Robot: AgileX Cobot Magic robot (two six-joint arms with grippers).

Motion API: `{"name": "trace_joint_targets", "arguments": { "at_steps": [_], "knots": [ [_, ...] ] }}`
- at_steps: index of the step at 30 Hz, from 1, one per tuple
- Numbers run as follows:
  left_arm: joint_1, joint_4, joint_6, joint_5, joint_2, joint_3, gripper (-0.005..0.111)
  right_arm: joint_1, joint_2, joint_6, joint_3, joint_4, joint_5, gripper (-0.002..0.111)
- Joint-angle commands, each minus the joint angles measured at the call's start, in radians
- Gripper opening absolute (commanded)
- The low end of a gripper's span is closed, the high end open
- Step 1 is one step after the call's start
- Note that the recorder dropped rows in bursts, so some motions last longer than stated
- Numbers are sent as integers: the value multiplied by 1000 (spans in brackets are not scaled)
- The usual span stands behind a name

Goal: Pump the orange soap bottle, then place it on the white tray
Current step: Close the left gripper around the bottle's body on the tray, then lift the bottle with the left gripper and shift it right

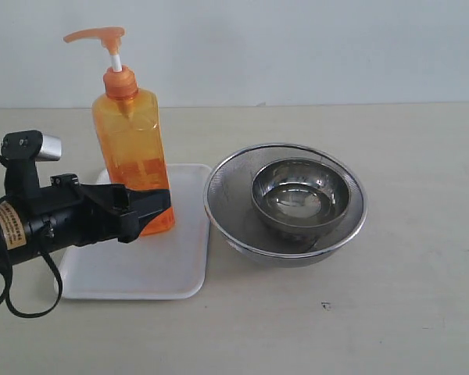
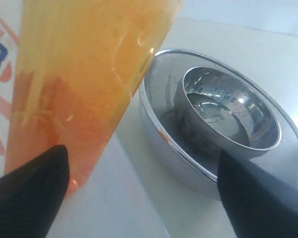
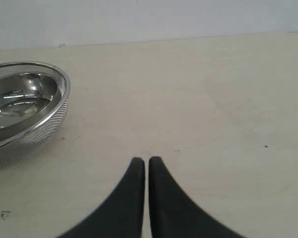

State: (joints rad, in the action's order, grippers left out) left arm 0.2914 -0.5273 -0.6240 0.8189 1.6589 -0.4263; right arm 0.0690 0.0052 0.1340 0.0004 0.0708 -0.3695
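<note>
The orange soap bottle stands upright on the white tray, its orange pump head raised on a white stem. My left gripper is low at the bottle's base, reaching in from the left. In the left wrist view this gripper is open. One fingertip overlaps the bottle's lower corner, and the gap between the jaws shows the tray and the steel bowls. My right gripper is shut over bare table and holds nothing. It does not appear in the exterior view.
A steel mesh bowl with a smaller steel bowl inside it sits just right of the tray, almost touching its edge. Both bowls show in the left wrist view. The mesh bowl's rim shows in the right wrist view.
</note>
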Motion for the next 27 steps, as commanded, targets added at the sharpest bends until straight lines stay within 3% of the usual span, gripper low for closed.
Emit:
{"name": "trace_joint_targets", "arguments": {
  "at_steps": [1, 18, 27],
  "knots": [
    [8, 22, -11, -24, 5, -24, 76, 0, -5, -2, 0, 7, 13, 0],
    [8, 105, 10, -199, 5, -79, 76, 0, -5, -2, 0, 7, 13, 0],
    [8, 139, 46, -108, 5, -97, 76, 0, -5, -4, 0, 7, 13, 0]
  ]
}}
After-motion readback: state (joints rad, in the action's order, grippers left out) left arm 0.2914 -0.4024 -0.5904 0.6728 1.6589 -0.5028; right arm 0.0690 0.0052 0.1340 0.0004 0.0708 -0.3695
